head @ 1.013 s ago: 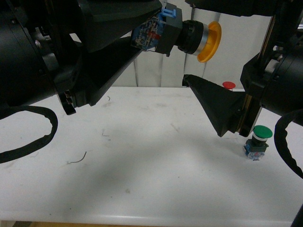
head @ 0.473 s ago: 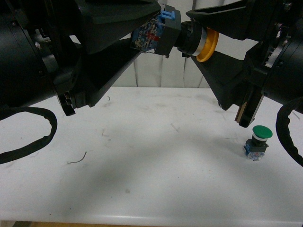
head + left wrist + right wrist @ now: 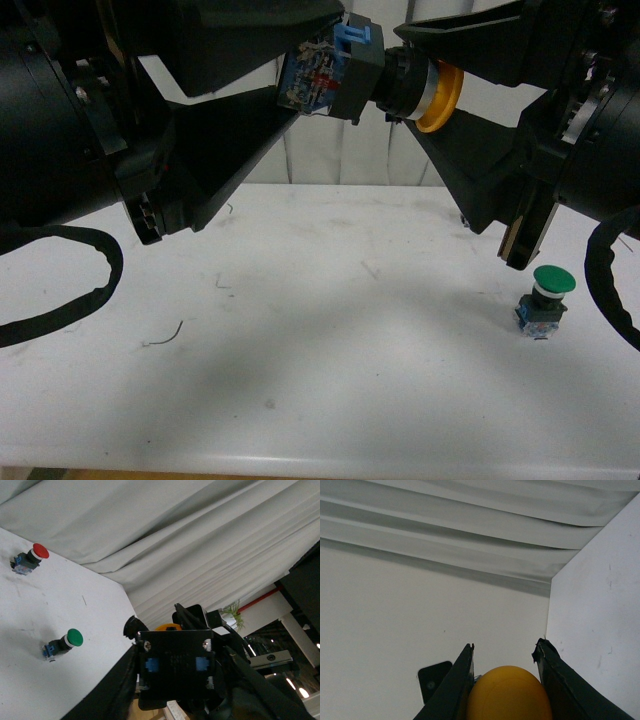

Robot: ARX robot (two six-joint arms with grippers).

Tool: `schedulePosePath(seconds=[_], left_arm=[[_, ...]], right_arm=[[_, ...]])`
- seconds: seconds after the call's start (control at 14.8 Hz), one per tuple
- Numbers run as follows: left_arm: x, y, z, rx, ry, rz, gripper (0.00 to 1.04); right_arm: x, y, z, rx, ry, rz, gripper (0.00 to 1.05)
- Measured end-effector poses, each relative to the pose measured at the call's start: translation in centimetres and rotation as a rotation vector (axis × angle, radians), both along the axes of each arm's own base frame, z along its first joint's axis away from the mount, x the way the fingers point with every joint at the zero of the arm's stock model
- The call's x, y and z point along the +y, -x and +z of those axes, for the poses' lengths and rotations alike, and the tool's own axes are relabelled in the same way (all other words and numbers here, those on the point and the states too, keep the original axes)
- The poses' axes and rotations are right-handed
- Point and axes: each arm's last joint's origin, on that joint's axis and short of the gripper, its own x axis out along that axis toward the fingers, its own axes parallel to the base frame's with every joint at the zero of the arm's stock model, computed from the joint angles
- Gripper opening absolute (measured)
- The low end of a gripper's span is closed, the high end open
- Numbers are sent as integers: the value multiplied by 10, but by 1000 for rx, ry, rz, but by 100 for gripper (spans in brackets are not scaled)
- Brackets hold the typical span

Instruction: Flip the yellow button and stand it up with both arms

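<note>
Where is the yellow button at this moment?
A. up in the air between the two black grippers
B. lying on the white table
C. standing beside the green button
A: the yellow button sits well above the table, its base between the fingers of the left gripper and its cap between those of the right gripper.

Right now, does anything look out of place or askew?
Only the yellow button: it lies sideways in the air, base at the left tool, cap inside the right tool. The green button stands upright.

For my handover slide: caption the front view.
Left end effector opens while right end effector holds the yellow button sideways above the table; green button stands on it.
</note>
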Motion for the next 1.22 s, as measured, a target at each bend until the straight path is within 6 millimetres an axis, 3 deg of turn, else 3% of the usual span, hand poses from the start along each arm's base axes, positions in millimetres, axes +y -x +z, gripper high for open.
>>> schedulePosePath(seconds=[0.27, 0.34, 0.61, 0.81, 1.01, 1.22], left_arm=[[5, 3, 5, -19, 9, 13, 95], [9, 6, 5, -20, 10, 22, 99], [44, 21, 19, -85, 2, 99, 98], [86, 52, 28, -95, -152, 229, 98], [123, 108, 41, -210, -381, 439, 98], [130, 156, 47, -314, -547, 574, 98]], right_arm=[[-2, -1, 0, 1, 3, -7, 35], [-2, -1, 0, 2, 3, -8, 35], [-10, -4, 0, 4, 3, -35, 34], [-15, -7, 0, 1, 2, -54, 34], [-16, -7, 1, -3, 0, -57, 34], [-16, -8, 4, -12, -3, -57, 34]])
